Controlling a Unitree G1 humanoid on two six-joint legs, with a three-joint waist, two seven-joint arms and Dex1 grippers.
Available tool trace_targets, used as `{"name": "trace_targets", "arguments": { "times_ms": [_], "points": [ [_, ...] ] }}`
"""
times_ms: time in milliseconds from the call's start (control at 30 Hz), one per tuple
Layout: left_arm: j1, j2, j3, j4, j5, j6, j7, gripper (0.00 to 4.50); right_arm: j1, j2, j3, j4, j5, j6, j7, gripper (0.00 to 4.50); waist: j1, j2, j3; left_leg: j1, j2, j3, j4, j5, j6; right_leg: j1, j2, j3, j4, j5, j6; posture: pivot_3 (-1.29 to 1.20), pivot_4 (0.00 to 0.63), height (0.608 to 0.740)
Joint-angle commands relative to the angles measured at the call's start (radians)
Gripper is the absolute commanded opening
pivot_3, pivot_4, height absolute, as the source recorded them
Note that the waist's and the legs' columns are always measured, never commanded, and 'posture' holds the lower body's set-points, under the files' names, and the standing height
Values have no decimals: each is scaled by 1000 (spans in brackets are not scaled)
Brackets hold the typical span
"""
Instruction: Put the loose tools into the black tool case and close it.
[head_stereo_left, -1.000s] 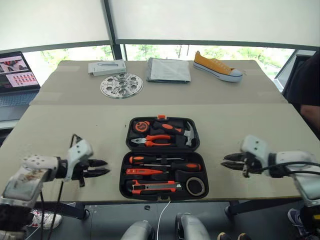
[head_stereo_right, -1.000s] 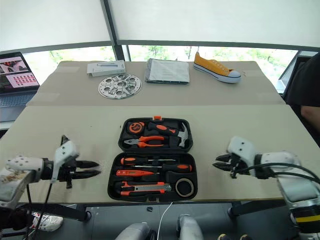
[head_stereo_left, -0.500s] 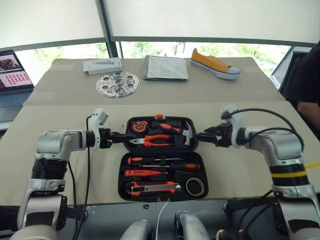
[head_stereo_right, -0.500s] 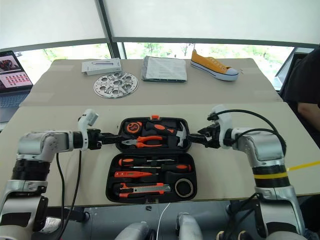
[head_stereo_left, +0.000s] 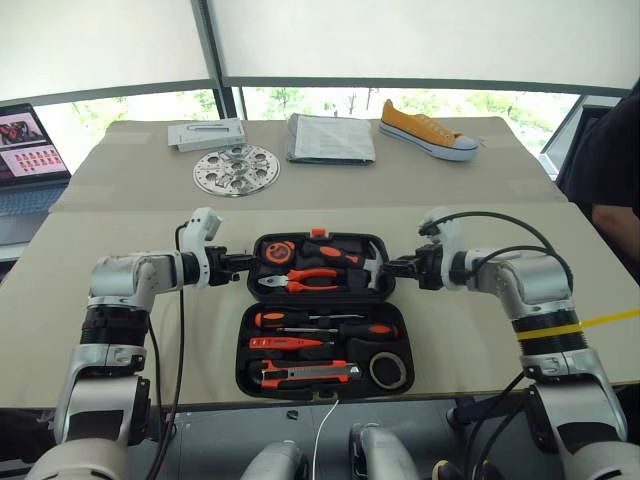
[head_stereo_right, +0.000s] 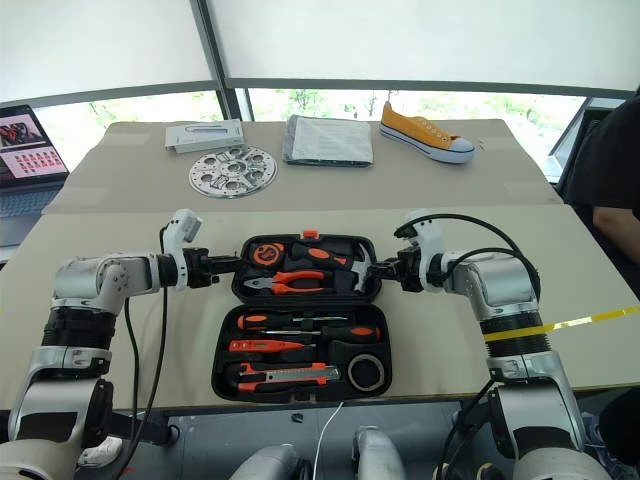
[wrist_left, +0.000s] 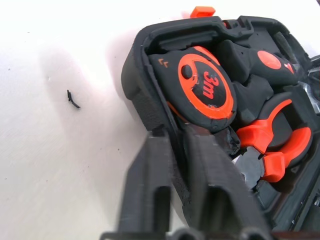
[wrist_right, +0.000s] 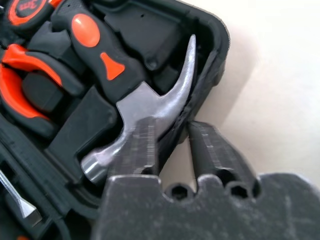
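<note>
Here the left gripper (head_stereo_left: 243, 263) pinches the left rim of the black moulded plastic tool case (head_stereo_left: 262, 377), lying open on the beige table (head_stereo_left: 500, 250) with orange-handled tools (head_stereo_left: 310, 344) slotted inside; the right gripper (head_stereo_left: 388, 267) clamps its right rim by the steel claw hammer (wrist_right: 150, 100).

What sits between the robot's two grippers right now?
The far half of the open case, holding tape measure, pliers and hammer, lies between left gripper and right gripper; eye views.
</note>
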Motion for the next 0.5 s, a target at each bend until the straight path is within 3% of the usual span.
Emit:
{"name": "trace_targets", "arguments": {
  "times_ms": [33,333,500],
  "points": [
    [10,-1,-6,-10,0,-6,-12,0,-5,7,10,3,-14,-26,0,21,-2,0,-1,1,0,0,0,0,0,1,0,0,0,0,0,0,150,740],
    [54,-1,6,-88,-3,-52,-17,0,-19,31,-43,-20,-18,-74,-40,21,-6,0,-1,3,0,0,0,0,0,2,0,1,0,0,0,0,150,740],
    [80,-34,73,-186,27,-320,25,0,-2,40,-40,-98,-96,-303,-100,21,-2,0,-1,1,0,0,0,0,0,0,0,1,0,0,0,0,150,740]
  ]
}}
